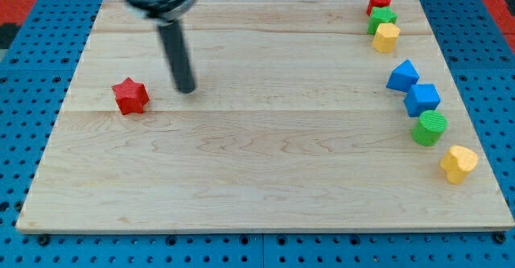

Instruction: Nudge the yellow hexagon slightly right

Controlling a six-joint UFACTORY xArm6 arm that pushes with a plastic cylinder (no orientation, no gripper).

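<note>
The yellow hexagon [386, 37] sits near the view's top right, touching a green star-shaped block [382, 18] just above it, with a red block [380, 1] above that. My tip [187, 89] rests on the board at the view's left, far from the yellow hexagon. A red star [130, 96] lies just left of my tip, a small gap apart.
Down the view's right side lie a blue triangle [402, 76], a blue cube [422, 99], a green round block [430, 128] and a yellow heart-shaped block [458, 163]. The wooden board [257, 163] ends close to these blocks on the right.
</note>
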